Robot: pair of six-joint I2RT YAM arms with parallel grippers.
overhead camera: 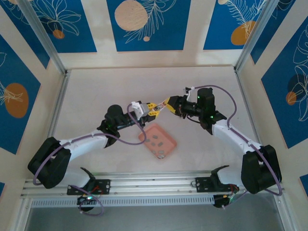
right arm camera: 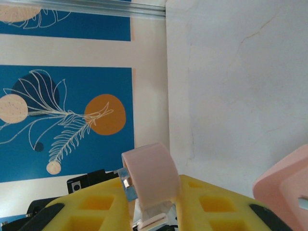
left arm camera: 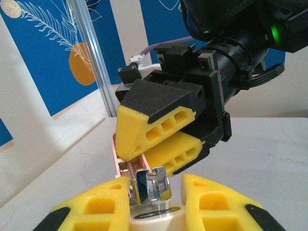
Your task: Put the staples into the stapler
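1. Below the two grippers, down in the pink tray (overhead camera: 171, 143) on the table: the staples (overhead camera: 160, 143), a few tiny grey strips lying loose, well apart from either set of fingers.
2. Left gripper (left arm camera: 154, 192): nearly closed, clamped on the chromed end of the stapler (left arm camera: 126, 166) and holding it up off the table.
3. Right gripper (right arm camera: 151, 202): also pinched almost shut, on the rounded pink part of that same stapler, directly opposite the left one and very close to it.
4. So no spare gripper for the staples right now. Probably need to free one up first.
5. Magazine open or shut: can't tell from these angles.
6. Handling guess for the strips: featherweight, stiff lengthwise, but likely to snap into shorter bits if bent or crushed across the middle. Slick metal too, and flat against a shallow tray floor, so awkward to get fingertips around.
7. Best bet: come straight down over a single strip, pinch lightly across the two long sides near the middle, and lift level.
8. Worth choosing a strip away from the tray wall for finger room.
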